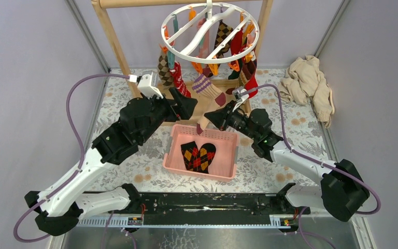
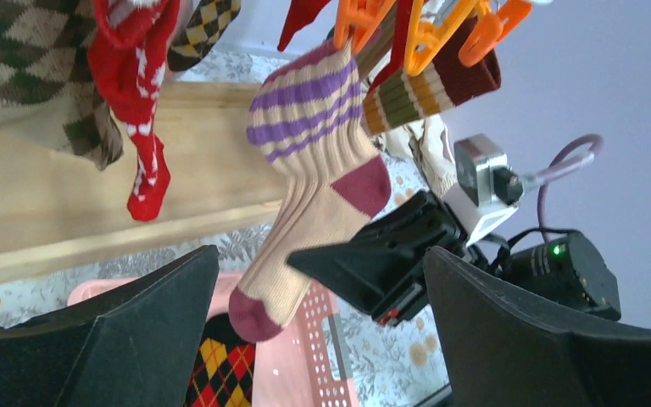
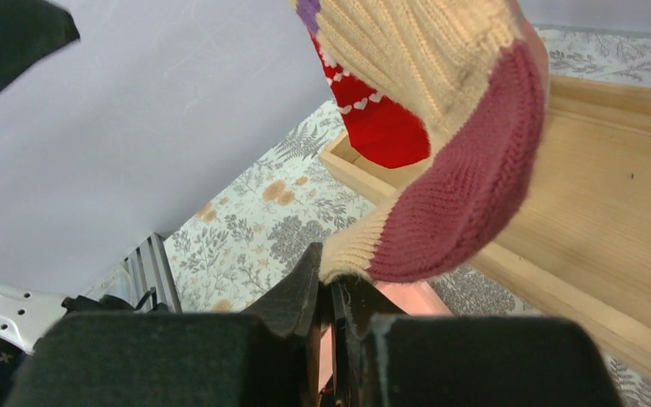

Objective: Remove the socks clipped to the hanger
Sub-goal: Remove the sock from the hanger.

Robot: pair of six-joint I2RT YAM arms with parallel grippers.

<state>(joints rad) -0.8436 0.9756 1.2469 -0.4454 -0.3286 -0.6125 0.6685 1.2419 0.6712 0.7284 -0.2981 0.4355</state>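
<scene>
Beige ribbed sock (image 1: 211,96) with purple cuff stripes and maroon heel and toe hangs from the white ring hanger (image 1: 210,32). Cuff is up at an orange clip (image 2: 358,19), toe down, long axis roughly vertical and kinked at the heel.

Right wrist view only: right tool (image 3: 328,275) has its jaws together, pinching the beige foot fabric just below the maroon heel. Left wrist view only: left tool's fingers (image 2: 136,335) stand wide apart and grip nothing, with the sock hanging between them further out.

Top view only: left tool (image 1: 189,105) sits just left of the sock. The toe hangs over the far rim of a pink basket (image 1: 229,137), which holds dark argyle socks (image 1: 198,157). The remaining socks are on the hanger, under a wooden rack (image 1: 112,37). Beige cloth heap (image 1: 309,85) lies far right.

Table (image 1: 134,174) has a floral-print cover. Walls are plain pale lilac, with metal posts at the back corners.
</scene>
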